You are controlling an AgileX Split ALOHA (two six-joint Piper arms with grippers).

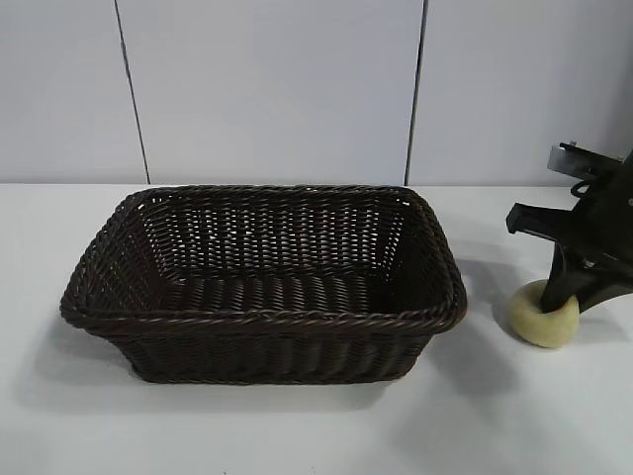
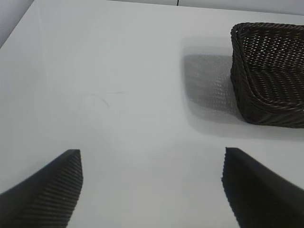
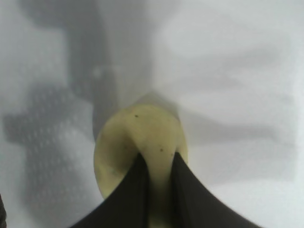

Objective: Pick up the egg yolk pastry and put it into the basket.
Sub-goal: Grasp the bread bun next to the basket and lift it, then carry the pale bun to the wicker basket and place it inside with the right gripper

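Basket (image 1: 262,287) sits front and centre on the table (image 1: 297,435), nothing inside. Pastry (image 1: 543,315) rests on the table just beside its right end, pinched between the fingers of the right gripper (image 3: 160,164). Left gripper (image 2: 152,185) hangs with fingers spread, well clear of the basket. Step: grasp made. Next: lift, clear the rim, release inside.

basket (image 1: 262,282): dark wicker, centre of white table (image 1: 297,435), nothing inside
pastry (image 1: 543,313): pale yellow bun, on table just right of basket, not touching it
right gripper (image 1: 566,294): down on pastry from the right, fingers pressed into its top
left arm: out of frame
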